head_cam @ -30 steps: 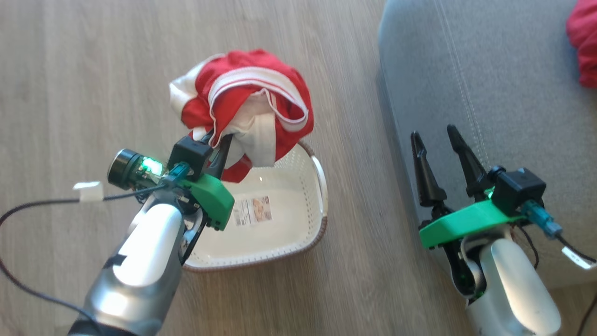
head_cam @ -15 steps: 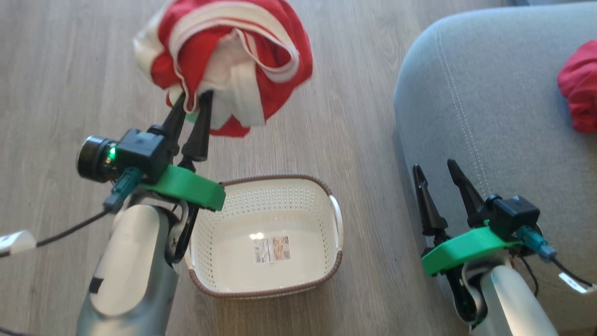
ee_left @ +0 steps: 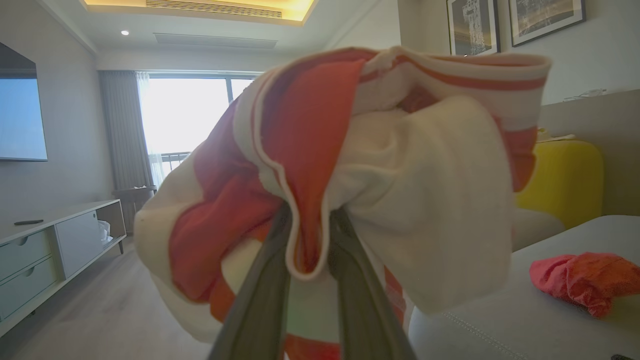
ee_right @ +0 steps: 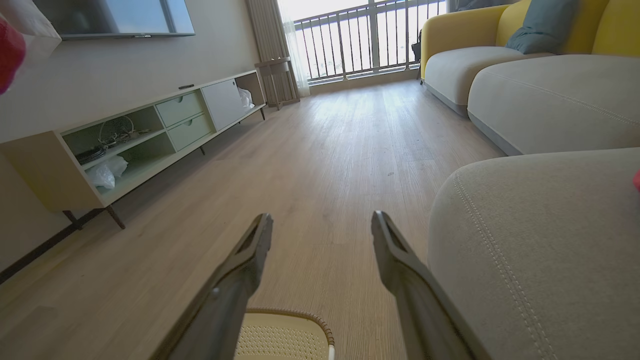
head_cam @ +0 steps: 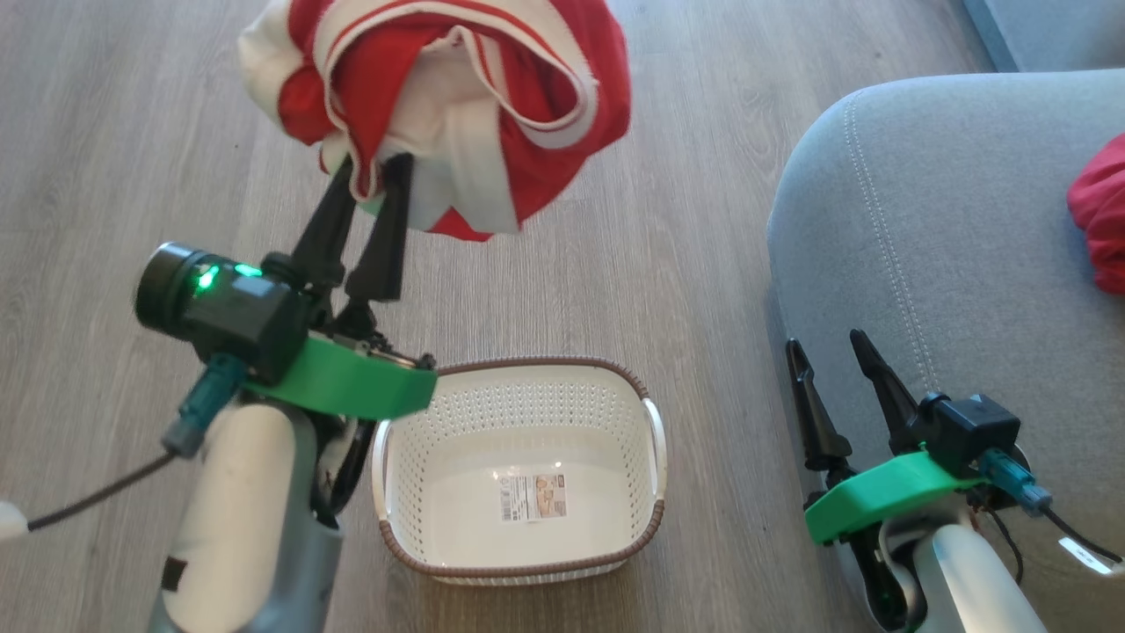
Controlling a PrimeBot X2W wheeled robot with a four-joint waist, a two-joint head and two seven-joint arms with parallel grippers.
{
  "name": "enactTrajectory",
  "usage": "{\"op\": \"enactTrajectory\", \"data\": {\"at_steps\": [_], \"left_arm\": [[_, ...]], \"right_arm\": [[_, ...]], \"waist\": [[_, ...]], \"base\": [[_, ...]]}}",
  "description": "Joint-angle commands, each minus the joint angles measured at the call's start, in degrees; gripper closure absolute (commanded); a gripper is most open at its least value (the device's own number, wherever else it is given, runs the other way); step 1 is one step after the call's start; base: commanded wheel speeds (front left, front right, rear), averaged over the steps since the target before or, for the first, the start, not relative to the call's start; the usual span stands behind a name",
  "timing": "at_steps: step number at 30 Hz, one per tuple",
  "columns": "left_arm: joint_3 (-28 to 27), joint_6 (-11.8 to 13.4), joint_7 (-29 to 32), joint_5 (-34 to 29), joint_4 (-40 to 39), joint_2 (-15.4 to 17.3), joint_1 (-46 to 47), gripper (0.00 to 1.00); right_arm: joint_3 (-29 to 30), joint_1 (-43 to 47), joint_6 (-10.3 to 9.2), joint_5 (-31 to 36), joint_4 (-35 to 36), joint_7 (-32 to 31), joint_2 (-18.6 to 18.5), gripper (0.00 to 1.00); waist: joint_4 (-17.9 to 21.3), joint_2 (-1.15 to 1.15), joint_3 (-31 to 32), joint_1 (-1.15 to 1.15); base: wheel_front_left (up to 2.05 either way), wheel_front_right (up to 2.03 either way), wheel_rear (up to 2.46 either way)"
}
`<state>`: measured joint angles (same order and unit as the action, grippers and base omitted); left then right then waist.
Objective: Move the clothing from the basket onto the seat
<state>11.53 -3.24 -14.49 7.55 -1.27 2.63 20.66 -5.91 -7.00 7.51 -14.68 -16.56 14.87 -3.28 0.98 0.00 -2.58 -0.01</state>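
It is bright day. In the left wrist view, sun pours through the big window (ee_left: 185, 115), which is washed out to plain white. A yellow glow runs along the ceiling (ee_left: 215, 25). The clothing (ee_left: 350, 175) is so near that it looks soft and blurry, and so do the left hand's fingers (ee_left: 260, 300). In the head view the floor (head_cam: 132, 176) is evenly lit, with a soft shadow along the foot of the seat (head_cam: 923, 220). In the right wrist view the floor gleams near the balcony rail (ee_right: 370, 35). The cabinet (ee_right: 150, 125) bends toward the edge, and the right hand's fingers (ee_right: 237, 280) are fuzzy.
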Motion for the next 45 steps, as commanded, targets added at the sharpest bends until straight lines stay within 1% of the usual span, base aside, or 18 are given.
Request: {"op": "enactTrajectory", "data": {"at_steps": [1,7,12,20,30,45], "left_arm": [[-1.1,-0.5,-0.5,-0.3,-2.7,0.3,0.8,1.0],[1.4,-1.7,-0.5,-1.2,-4.2,0.3,-1.1,1.0],[5.5,-3.1,-0.5,-3.1,-4.6,0.3,-2.8,1.0],[10.7,-3.8,-0.5,-3.9,-4.4,0.3,-4.8,1.0],[10.9,-3.6,-0.5,-3.6,-4.2,0.3,-6.3,1.0],[11.0,-3.2,-0.5,-3.4,-4.0,0.2,-7.1,1.0]], "right_arm": [[-1.1,-0.7,-0.02,-0.4,2.0,0.1,-0.3,0.0],[-0.6,-0.1,-0.02,-0.3,1.7,0.1,-0.3,0.0],[-0.3,0.1,-0.02,-0.4,1.9,0.1,-0.2,0.0],[0.0,0.2,-0.02,-0.4,1.7,0.1,-0.1,0.0],[0.1,0.3,-0.02,-0.2,1.6,0.1,-0.3,0.0],[0.7,0.8,-0.02,-0.4,2.0,0.1,-1.5,0.0]], "waist": [[0.0,0.0,0.1,0.01],[0.2,0.0,0.7,0.01],[0.8,0.0,0.8,0.01],[1.4,0.0,0.6,0.01],[1.4,0.0,1.2,0.01],[1.6,0.0,1.9,0.01]], "base": [[0.0,0.0,0.0],[0.0,0.0,0.0],[0.0,0.0,0.0],[0.0,0.0,0.0],[0.0,0.0,0.0],[0.0,0.0,0.0]]}}
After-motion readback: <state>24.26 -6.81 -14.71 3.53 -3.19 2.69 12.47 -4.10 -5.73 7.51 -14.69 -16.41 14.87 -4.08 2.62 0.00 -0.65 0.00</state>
